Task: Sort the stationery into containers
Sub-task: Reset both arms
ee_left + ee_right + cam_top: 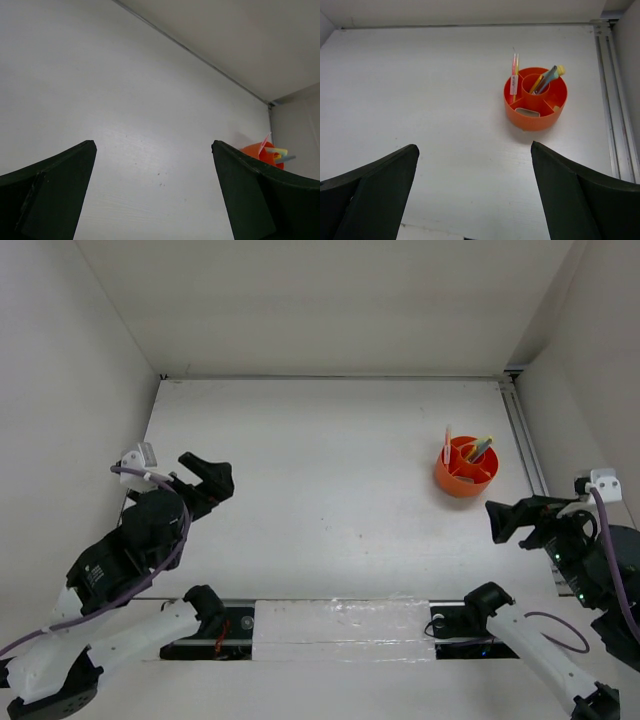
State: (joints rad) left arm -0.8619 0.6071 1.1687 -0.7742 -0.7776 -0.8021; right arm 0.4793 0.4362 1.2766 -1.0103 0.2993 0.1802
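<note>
Top view, tub: the orange tub stands upright at the far right of the table, with pens poking out of its top.
Top view, loose items: no stationery shows on the table outside the tub.
Top view, arms: the left gripper hangs at the left side, well apart from the tub. The right gripper hangs near the tub on its near side and touches nothing.
Left wrist view, jaws: the left gripper is spread wide with nothing between the jaws. Bare table lies below, and the tub sits far off at the right.
Right wrist view, jaws: the right gripper is spread wide and empty, with the tub ahead of it.
Right wrist view, contents: thin pens lean in the left compartment and markers stand in the central cup. A grey-pink piece lies in the near compartment. A pale bit in the right compartment is too small to name.
Done, as judged: everything visible is already in the tub, by kind.
Left, as judged: nothing shows that needs picking up, so the sorting looks finished.
</note>
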